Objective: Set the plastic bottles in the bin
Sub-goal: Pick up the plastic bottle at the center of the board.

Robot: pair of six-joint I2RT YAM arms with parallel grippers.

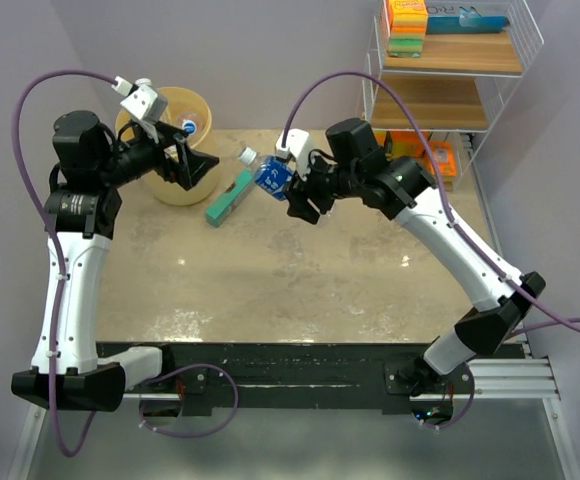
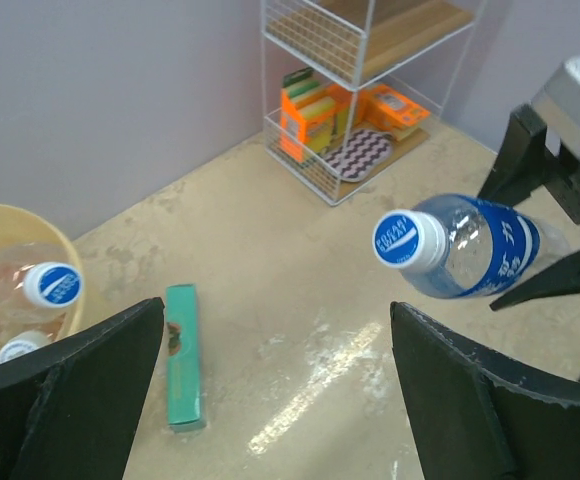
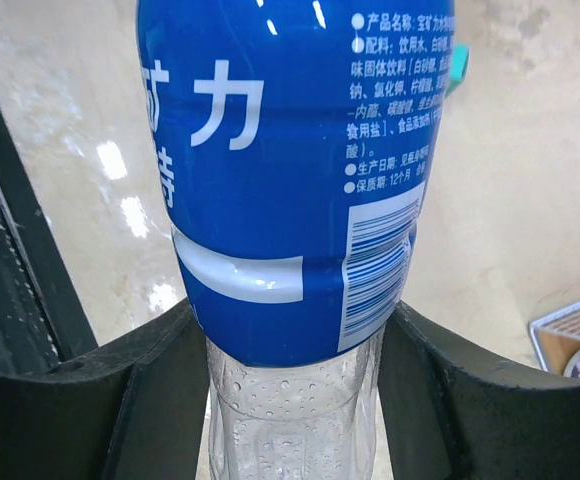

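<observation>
My right gripper (image 1: 290,190) is shut on a blue-labelled plastic bottle (image 1: 268,176) and holds it off the table, its white cap pointing left. In the right wrist view the fingers (image 3: 145,390) press both sides of the bottle (image 3: 290,180) near its clear lower part. The left wrist view shows that bottle (image 2: 470,250) in the air at the right. The round tan bin (image 1: 175,195) stands at the back left, with capped bottles (image 2: 52,285) lying inside it. My left gripper (image 1: 195,165) hangs open by the bin's right side, holding nothing (image 2: 277,305).
A flat teal box (image 1: 228,198) lies on the table between the bin and the held bottle. A white wire shelf rack (image 1: 450,70) with wooden shelves, sponges and orange packets stands at the back right corner.
</observation>
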